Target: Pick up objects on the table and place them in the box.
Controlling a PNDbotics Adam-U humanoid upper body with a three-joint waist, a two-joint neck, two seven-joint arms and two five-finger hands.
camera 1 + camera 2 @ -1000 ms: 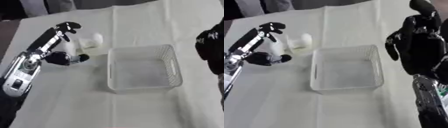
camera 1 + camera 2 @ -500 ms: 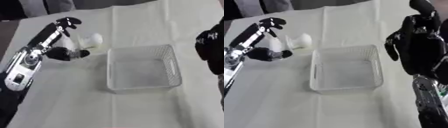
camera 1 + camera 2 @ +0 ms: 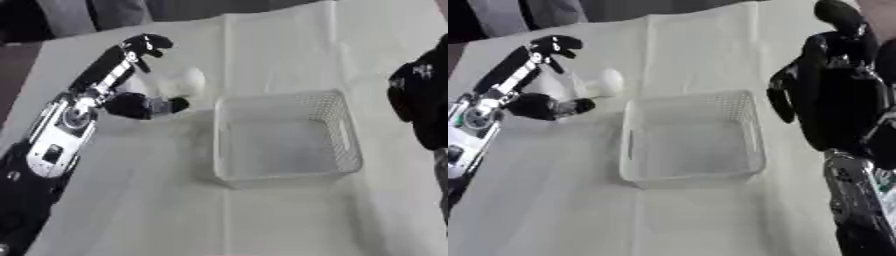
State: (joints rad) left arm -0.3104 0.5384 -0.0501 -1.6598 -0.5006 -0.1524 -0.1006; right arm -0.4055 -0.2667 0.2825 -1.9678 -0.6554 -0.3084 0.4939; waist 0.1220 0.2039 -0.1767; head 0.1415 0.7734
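- Table (image 3: 289, 220): covered with a pale cloth that fills most of both views; a crease runs from the upper centre toward the bottom.
- Box (image 3: 282, 136): a white plastic basket with perforated walls and a handle slot, centre of the frame, nothing visible inside.
- White object (image 3: 178, 82): a pale, rounded thing in the upper left of the frame, just left of the box's far corner; its exact shape cannot be made out.
- Left hand (image 3: 131, 75): upper left, black, spread wide open just left of the white object, the upper fingers raised and the lower ones reaching toward its near side, so the hand is not closed round it. The object rests on the cloth.
- Right hand (image 3: 833, 95): the right eye view shows it large at the right edge, raised, fingers loosely bent and holding nothing; the left eye view shows only a dark slice of it at the right edge.
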